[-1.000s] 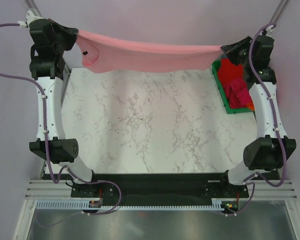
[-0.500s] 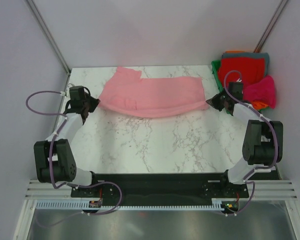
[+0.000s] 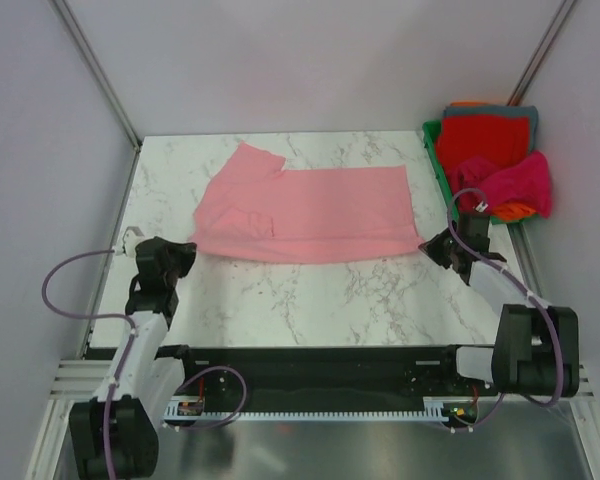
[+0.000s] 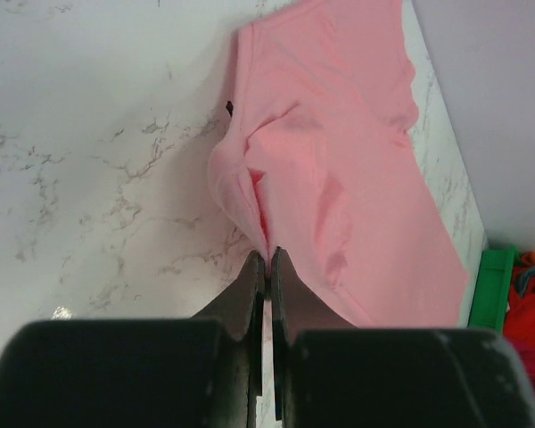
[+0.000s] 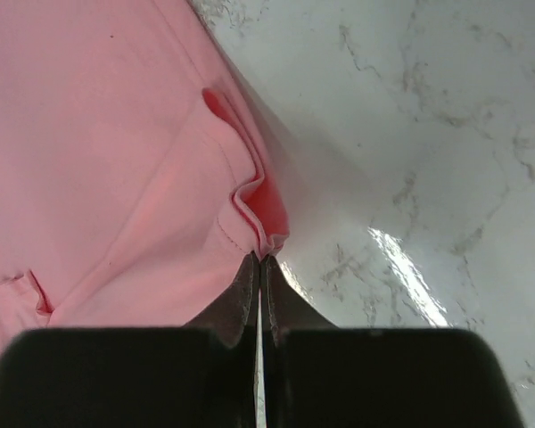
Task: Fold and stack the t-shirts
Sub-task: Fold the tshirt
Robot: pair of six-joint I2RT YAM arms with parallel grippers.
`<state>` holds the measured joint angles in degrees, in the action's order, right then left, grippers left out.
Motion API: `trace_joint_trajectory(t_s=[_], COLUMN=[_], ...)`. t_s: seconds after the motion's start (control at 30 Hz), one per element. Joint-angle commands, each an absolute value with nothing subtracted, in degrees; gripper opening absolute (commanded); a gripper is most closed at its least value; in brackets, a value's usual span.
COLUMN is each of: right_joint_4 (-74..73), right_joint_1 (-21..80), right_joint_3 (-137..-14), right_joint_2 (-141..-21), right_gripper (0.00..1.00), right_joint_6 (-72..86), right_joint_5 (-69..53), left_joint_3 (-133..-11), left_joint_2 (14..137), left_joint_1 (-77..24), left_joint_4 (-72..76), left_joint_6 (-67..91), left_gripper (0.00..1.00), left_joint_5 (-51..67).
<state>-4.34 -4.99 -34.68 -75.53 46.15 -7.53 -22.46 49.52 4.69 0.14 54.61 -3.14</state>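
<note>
The salmon-pink t-shirt [image 3: 310,212] lies spread across the far half of the marble table. My left gripper [image 3: 185,250] is shut on its near left corner; the left wrist view shows the cloth [image 4: 330,169] pinched at the fingertips [image 4: 254,267]. My right gripper [image 3: 430,245] is shut on its near right corner, where the hem [image 5: 250,214] bunches at the tips in the right wrist view. Folded red and teal-grey tees [image 3: 490,125] and a crumpled magenta tee [image 3: 515,180] sit at the far right.
A green plastic bin [image 3: 442,170] holds the pile of tees at the table's far right edge; its corner shows in the left wrist view [image 4: 490,285]. Grey walls and slanted frame posts enclose the table. Bare marble [image 3: 320,300] lies between the shirt and the arm bases.
Both grippers have come down from high at the back and pulled toward me, drawing the pink shirt from hanging stretched to lying flat and spread on the table.
</note>
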Motion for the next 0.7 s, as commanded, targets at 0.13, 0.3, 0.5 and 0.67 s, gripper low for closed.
trace_joint_trajectory(t_s=[0.13,0.3,0.5,0.67], right_joint_4=[-10.45,-16.5,-18.28,-16.0], right_joint_1=[-5.19,-5.19,-5.19,-5.1], right_joint_3=[-27.34,-24.61,-27.41,-34.88], right_joint_2=[-58.99,-50.03,-44.21,-50.17], right_gripper=[0.07,0.54,0.61,0.57], right_joint_6=[42.89,43.16,40.87,37.36], right_joint_5=[-3.08,-0.97,-0.35,-0.88], left_joint_3=[-19.25,-19.42,-26.44,-31.46], left_joint_2=[34.38,30.33,28.74,33.74], left_joint_1=[4.92,4.92,4.92,4.92], left_joint_4=[-12.55,-23.97,-33.66,-27.88], left_joint_6=[55.37,56.68,52.83,46.85], left_gripper=[0.1,0.55,1.0,1.0], left_joint_5=[-8.26,-11.16,-12.83,-8.71])
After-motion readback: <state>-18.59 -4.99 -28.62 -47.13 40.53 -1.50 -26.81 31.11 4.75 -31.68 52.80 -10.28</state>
